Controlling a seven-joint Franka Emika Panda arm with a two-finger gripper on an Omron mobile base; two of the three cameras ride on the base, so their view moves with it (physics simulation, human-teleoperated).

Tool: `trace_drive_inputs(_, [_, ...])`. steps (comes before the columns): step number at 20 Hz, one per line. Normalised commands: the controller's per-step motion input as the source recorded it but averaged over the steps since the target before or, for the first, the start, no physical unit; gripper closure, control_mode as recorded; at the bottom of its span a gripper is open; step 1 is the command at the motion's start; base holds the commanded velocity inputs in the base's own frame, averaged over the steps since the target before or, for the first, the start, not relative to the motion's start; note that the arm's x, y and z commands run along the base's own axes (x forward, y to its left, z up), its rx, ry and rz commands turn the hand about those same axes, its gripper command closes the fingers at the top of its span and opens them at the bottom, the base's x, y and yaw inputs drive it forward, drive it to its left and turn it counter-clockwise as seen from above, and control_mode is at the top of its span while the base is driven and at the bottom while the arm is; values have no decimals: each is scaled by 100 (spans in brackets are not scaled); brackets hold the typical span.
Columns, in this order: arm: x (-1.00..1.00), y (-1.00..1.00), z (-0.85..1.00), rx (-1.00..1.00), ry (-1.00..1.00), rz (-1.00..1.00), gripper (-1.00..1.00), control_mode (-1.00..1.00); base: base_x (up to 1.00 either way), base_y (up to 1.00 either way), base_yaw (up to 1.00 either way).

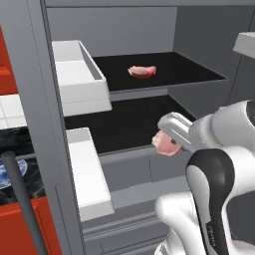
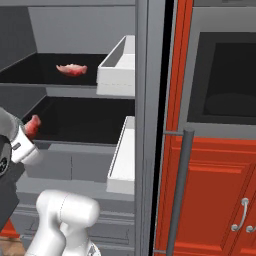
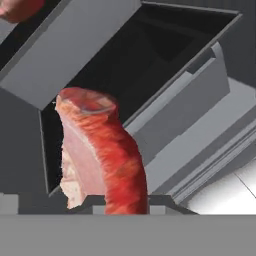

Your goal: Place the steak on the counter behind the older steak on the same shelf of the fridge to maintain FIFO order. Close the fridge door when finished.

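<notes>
Two steaks in play: the older steak [image 1: 142,71] at twelve o'clock, the steak [image 1: 166,143] lower at four o'clock; two black shelves, upper shelf [image 1: 189,69] and lower shelf [image 1: 124,127]; two white door bins [image 1: 82,82] on this side

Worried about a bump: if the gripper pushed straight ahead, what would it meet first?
Probably the lower shelf of the fridge: the gripper holding the steak points into that opening, though depth is unclear.
</notes>
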Motion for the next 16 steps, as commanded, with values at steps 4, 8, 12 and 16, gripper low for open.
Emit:
trace_drive_inputs(4, [-20,11,59,13,-47,-2,100,-100,0,0,0])
trace_drive_inputs(8, [-3,2,95,29,-36,-10,100,-100,0,0,0])
trace_drive_inputs(12, [23,0,77,33,-11,-14,100,-100,0,0,0])
trace_drive_inputs(16, [12,-65,10,40,-1,-2,100,-100,0,0,0])
